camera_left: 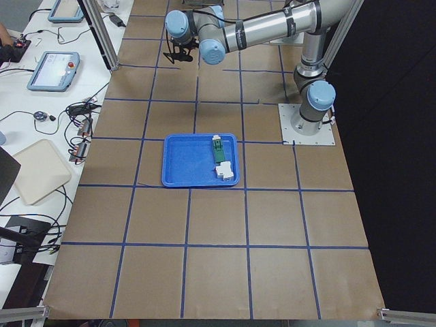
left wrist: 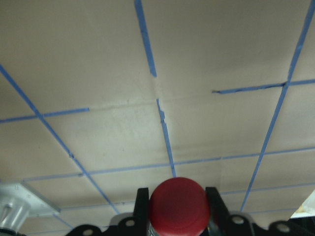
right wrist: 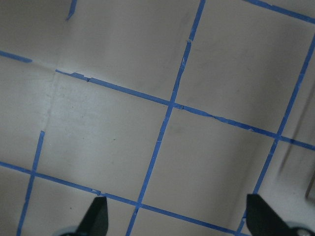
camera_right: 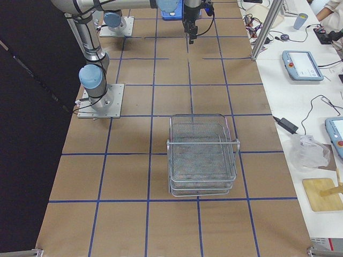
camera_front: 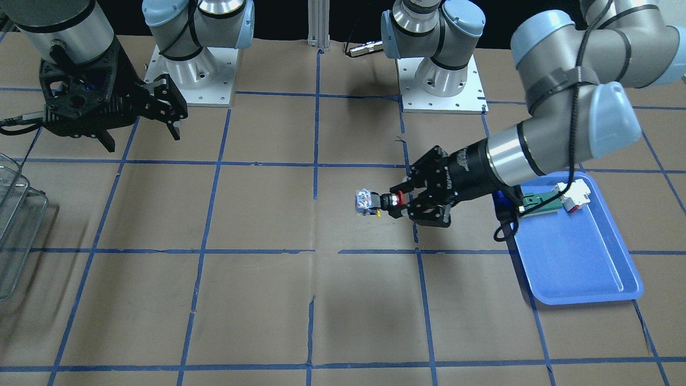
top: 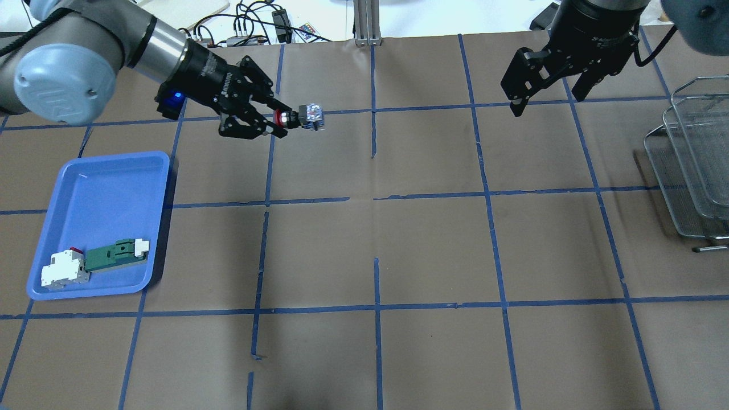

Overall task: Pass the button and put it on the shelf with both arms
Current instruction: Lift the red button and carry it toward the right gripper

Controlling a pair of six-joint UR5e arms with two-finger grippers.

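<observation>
Button [camera_front: 370,202], a small red mushroom-headed push switch, held over the brown paper-covered table [camera_front: 268,214].
Black two-finger left gripper [camera_front: 394,201] is clamped on its head, blue-and-white block pointing away; black right gripper [camera_front: 143,140] hangs spread wide, well apart; silver wire-mesh shelf [camera_right: 202,155] stands beyond it.

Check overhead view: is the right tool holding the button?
No, the right tool is open and empty, while the button is clamped in the left tool.

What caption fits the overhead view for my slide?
Left end effector holds the button aloft; right end effector open, short of the shelf.
</observation>
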